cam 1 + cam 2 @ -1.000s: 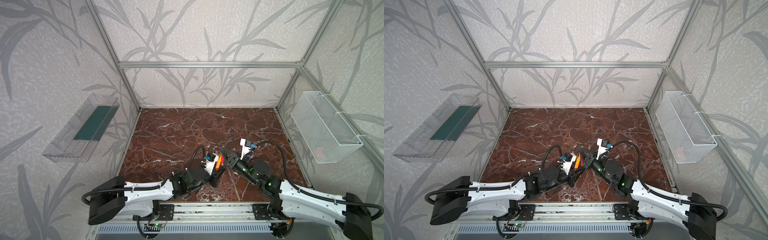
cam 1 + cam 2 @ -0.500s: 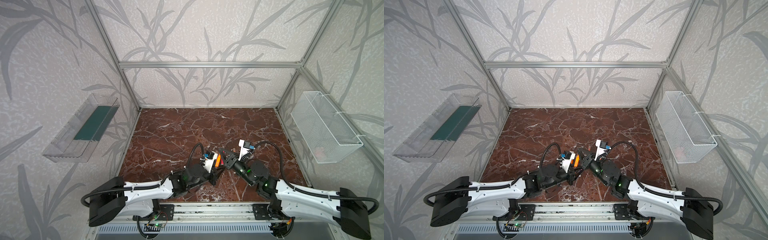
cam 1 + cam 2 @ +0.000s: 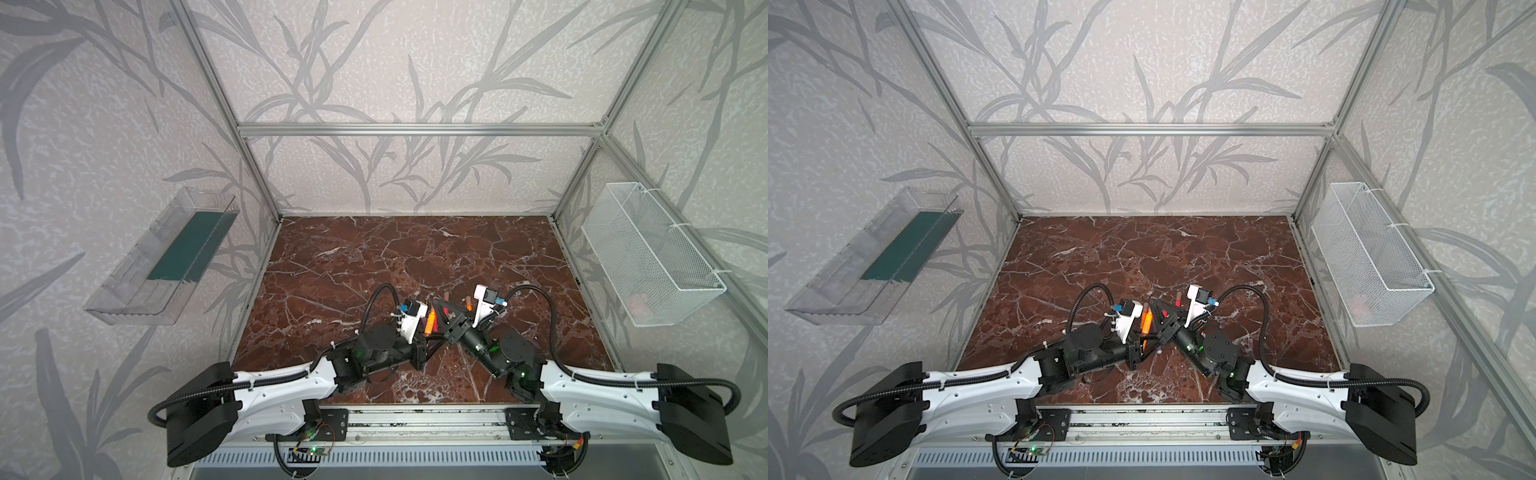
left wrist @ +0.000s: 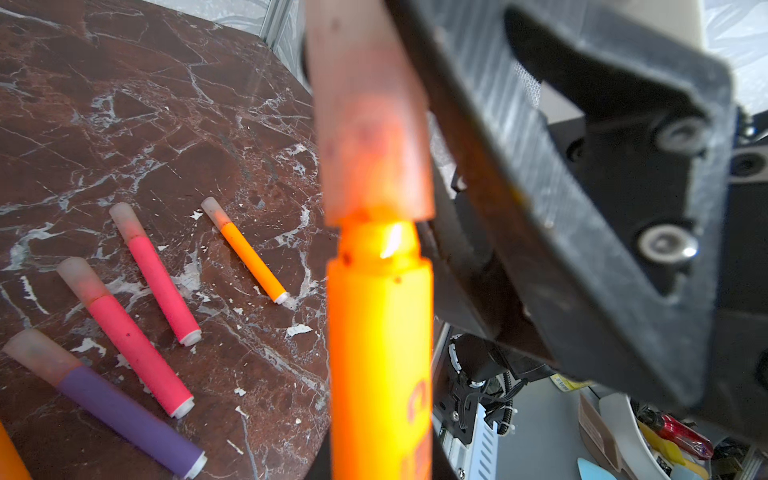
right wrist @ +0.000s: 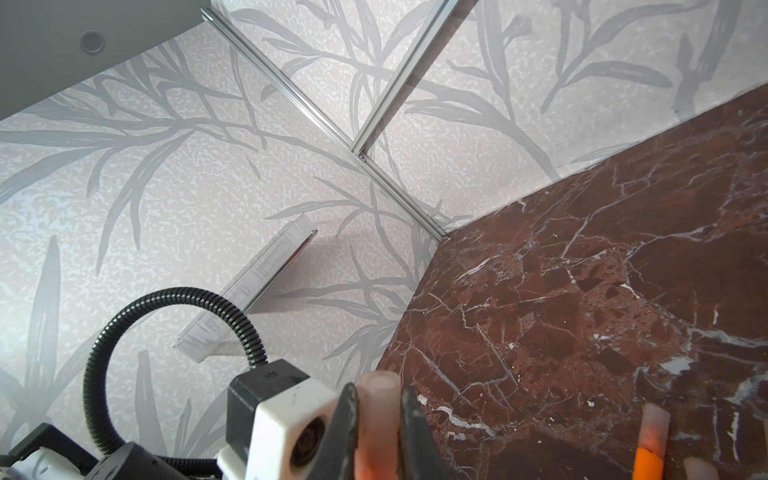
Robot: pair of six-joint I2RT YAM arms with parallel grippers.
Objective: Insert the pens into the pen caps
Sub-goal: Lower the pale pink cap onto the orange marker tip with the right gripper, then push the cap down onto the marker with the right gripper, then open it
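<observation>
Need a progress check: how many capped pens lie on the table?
4, in the left wrist view: purple pen, pink-red pen beside it, another pink-red pen, orange pen. More may be hidden.

Clear tray [image 3: 124, 299] and mesh basket [image 3: 636, 249] hang beside marble tabletop [image 3: 374, 257].

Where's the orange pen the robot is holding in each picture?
In a top view: the orange pen is low centre, where the arms meet.
In a top view: orange pen, same spot.
Left wrist: orange pen fills the middle, tip in the pen cap.
Right wrist: not seen; just the pen cap between the jaws.
Shared landmark: the marble table.
</observation>
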